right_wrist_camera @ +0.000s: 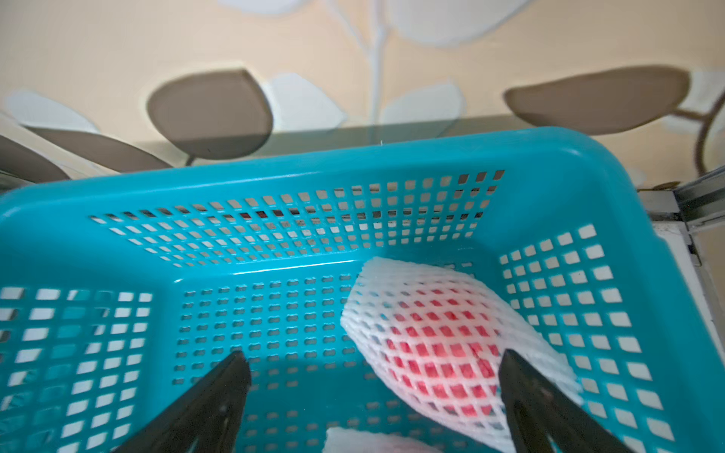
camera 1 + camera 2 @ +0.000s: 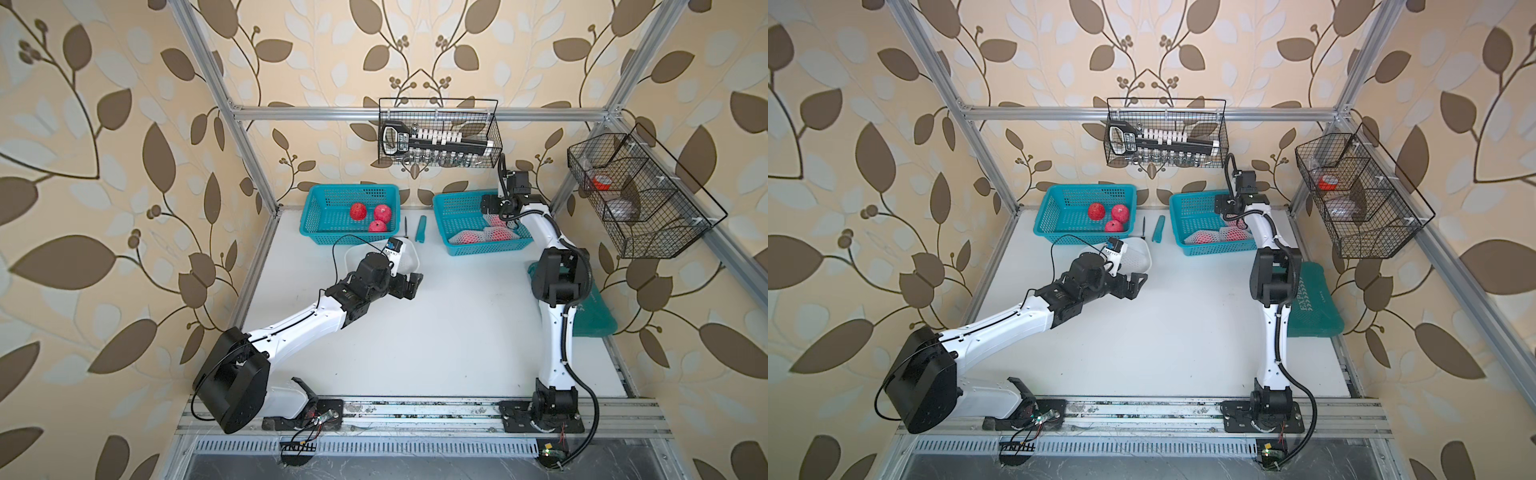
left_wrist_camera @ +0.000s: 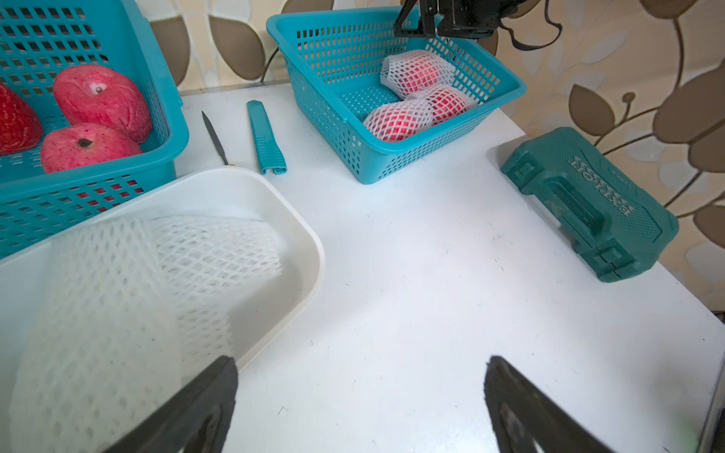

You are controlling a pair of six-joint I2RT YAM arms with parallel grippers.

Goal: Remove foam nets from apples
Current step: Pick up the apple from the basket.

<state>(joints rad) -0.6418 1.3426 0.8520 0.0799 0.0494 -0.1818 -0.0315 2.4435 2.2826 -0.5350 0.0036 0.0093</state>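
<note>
Three netted apples (image 3: 396,121) lie bunched in the right basket (image 1: 314,164), at about one o'clock on the desk (image 2: 415,332) in both top views, with red skin showing through the white mesh. The right tool (image 1: 374,356) hangs just above them, its fingers spread wide with nothing between them. In the right wrist view the nearest wrapped apple (image 1: 443,345) sits off-centre, close to one finger rather than midway. Three bare apples (image 2: 382,212) rest in the left basket (image 2: 308,212) at eleven o'clock, and empty nets (image 3: 196,251) are heaped in the white tub (image 3: 317,270) just beside it, at its five o'clock. The left tool (image 3: 361,361), also spread and empty, hovers over the desk at the tub's five o'clock side. The job looks about half done, and the step in hand seems to be picking up the next wrapped apple. That likely calls for shifting the right tool sideways to centre the apple, lowering it, then closing gently so the soft mesh is not snagged.
</note>
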